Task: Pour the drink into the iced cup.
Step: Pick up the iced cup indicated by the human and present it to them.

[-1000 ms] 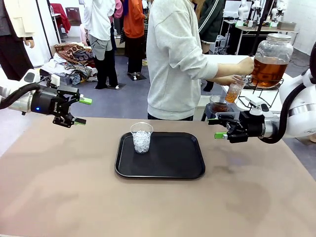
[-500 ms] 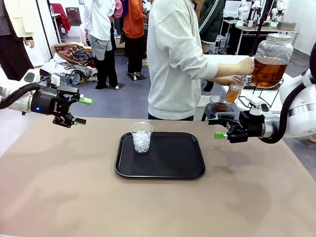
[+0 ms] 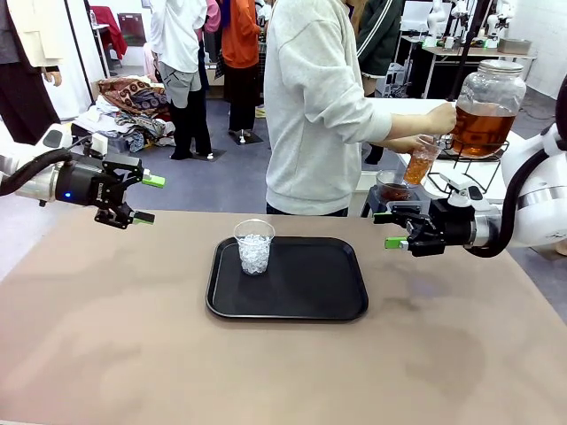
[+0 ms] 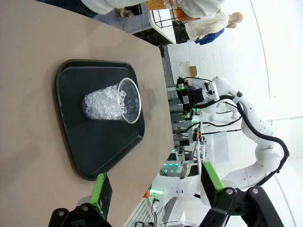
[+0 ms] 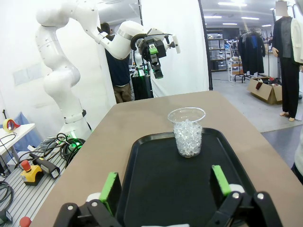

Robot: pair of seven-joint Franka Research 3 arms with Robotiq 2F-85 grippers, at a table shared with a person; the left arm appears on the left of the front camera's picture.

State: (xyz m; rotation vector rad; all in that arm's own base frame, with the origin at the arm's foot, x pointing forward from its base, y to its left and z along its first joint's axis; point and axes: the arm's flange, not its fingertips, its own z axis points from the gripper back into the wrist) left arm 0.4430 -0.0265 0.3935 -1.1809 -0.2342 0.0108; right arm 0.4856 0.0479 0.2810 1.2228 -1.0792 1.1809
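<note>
Two grippers, both spread fully wide and holding nothing. We see the left gripper (image 3: 149,199) hanging in the air off the far left corner of the tray (image 3: 310,312), its green pads well apart and touching nothing. The right gripper (image 3: 388,230) hangs off the tray's far right corner, likewise released, its jaws gaping on air.

The tray is black and rectangular with rounded corners and a low raised rim, faintly glossy. It lies flat on the bench (image 3: 106,336), a smooth, matte tan surface.

The iced cup (image 3: 254,247) stands upright on the tray's far left part. It is clear thin plastic, tapered, with a round rim, and is about two-thirds full of small pieces of ice.

The drink (image 3: 418,168), translucent amber, sits in a small clear cup that a person's hand (image 3: 409,143) holds tilted. It is well beyond the tray's far right corner, off the bench. Just beside it we note a large round glass jar (image 3: 485,99) with a metal lid, holding the same amber liquid.
</note>
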